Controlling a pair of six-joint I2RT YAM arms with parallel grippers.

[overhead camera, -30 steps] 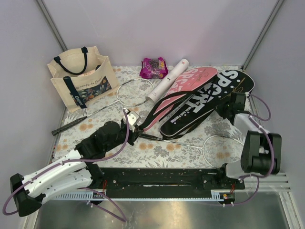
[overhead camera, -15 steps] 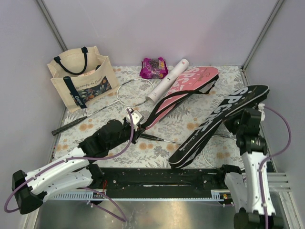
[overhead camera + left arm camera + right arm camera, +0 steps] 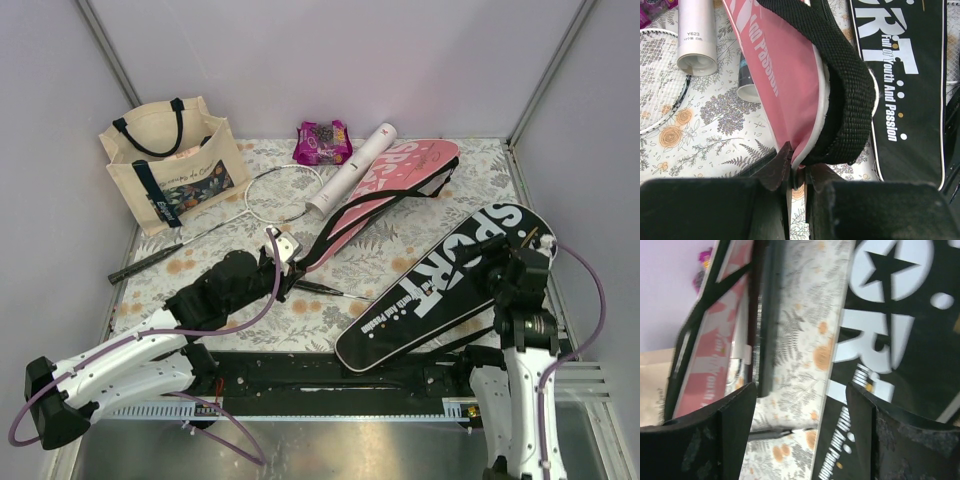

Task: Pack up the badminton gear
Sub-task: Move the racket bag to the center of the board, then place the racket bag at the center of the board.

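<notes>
Our left gripper (image 3: 799,172) nips the pink cover (image 3: 777,75); right gripper (image 3: 800,395) gapes, seemingly empty, over the black cover (image 3: 925,355); floppy, light, we'd grip its edge.

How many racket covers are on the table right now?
2. The pink cover lies back centre, its narrow end pinched in the left pincer; the black cover lies front right. Others could be inside the tote bag.
</notes>
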